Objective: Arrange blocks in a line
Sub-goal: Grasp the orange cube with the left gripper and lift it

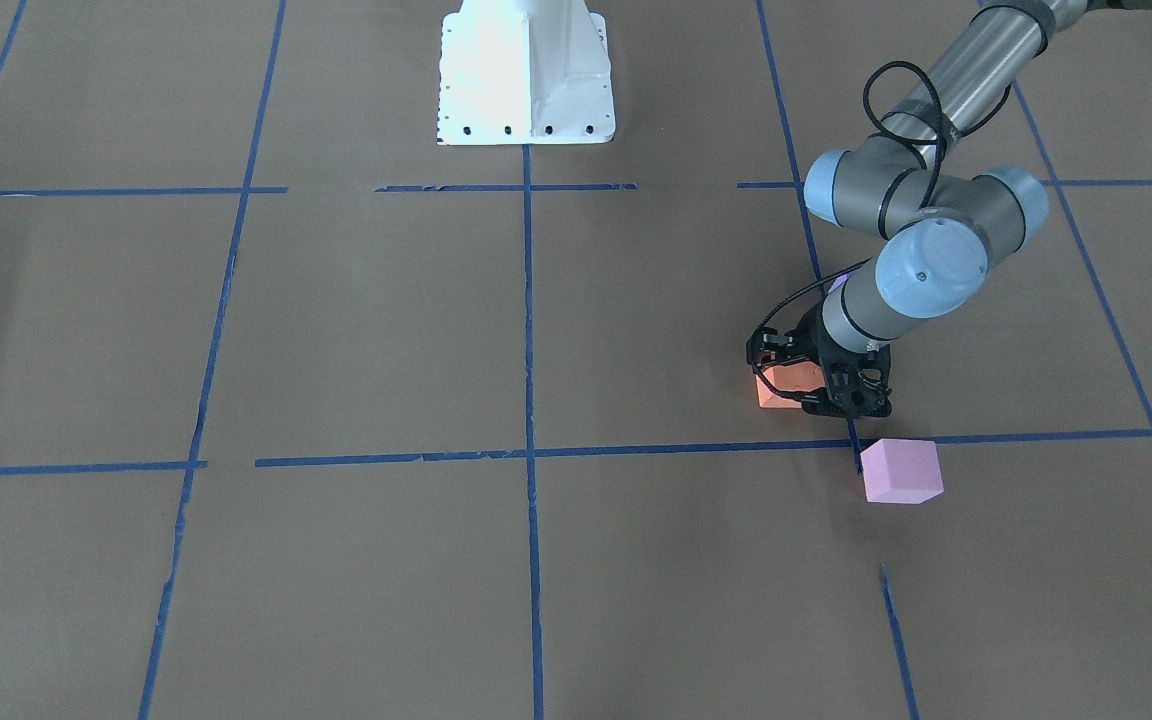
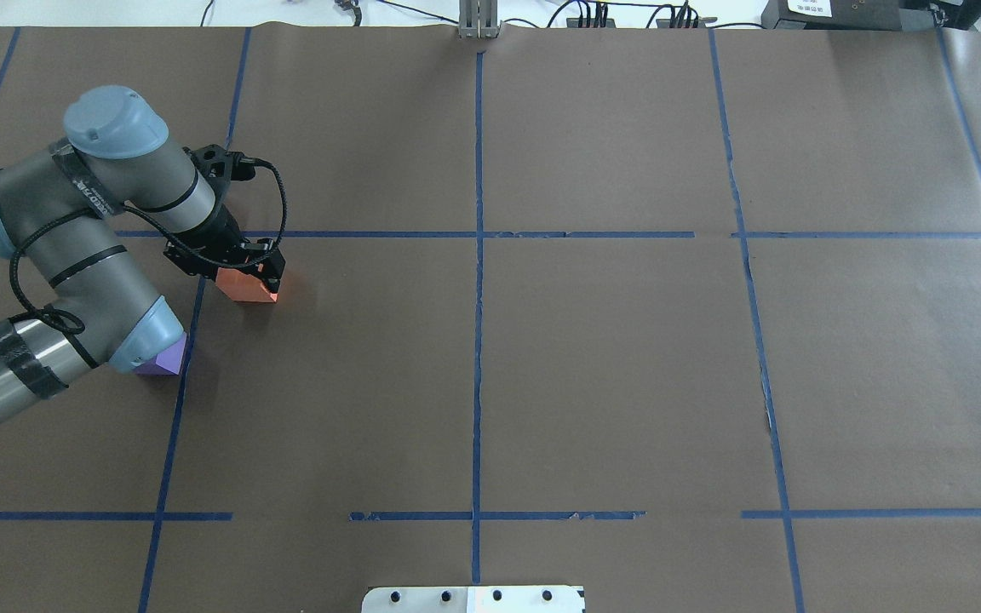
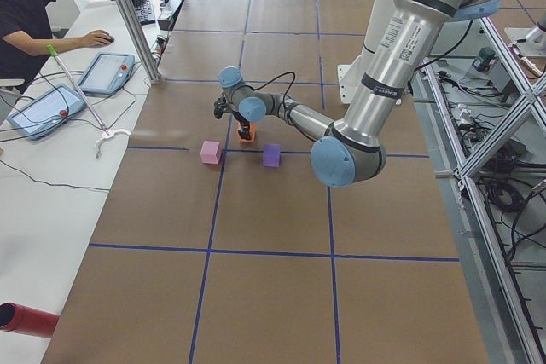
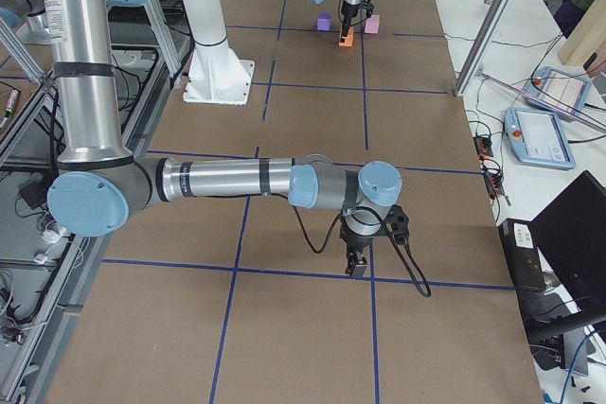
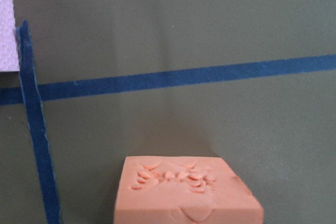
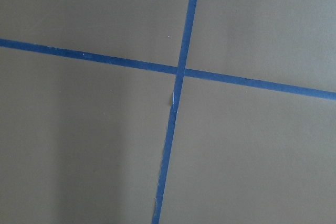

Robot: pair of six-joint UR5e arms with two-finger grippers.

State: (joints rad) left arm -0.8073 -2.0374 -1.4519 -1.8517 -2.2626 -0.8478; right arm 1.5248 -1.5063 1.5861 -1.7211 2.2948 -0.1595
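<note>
Left end effector (image 2: 243, 274) hangs low astride the orange block (image 2: 249, 292) on the surface (image 2: 627, 340), whether squeezing it or only open around it cannot be told, so grasping seems in hand, and next it probably must bring it in line between the pink block (image 1: 901, 471) and the violet block (image 2: 163, 360).

Overhead looking forward from behind, front view opposite, both sharing orange block (image 2: 243, 289), wrist cameras close-up.

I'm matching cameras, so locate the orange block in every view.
Front-facing: block right of centre.
Overhead: block left, mid-height.
Exterior left: block centre, upper half.
Exterior right: block top centre.
Left wrist: block bottom centre.
Right wrist: not in it.
Landmark: left tool at it, in all exterior views.
</note>
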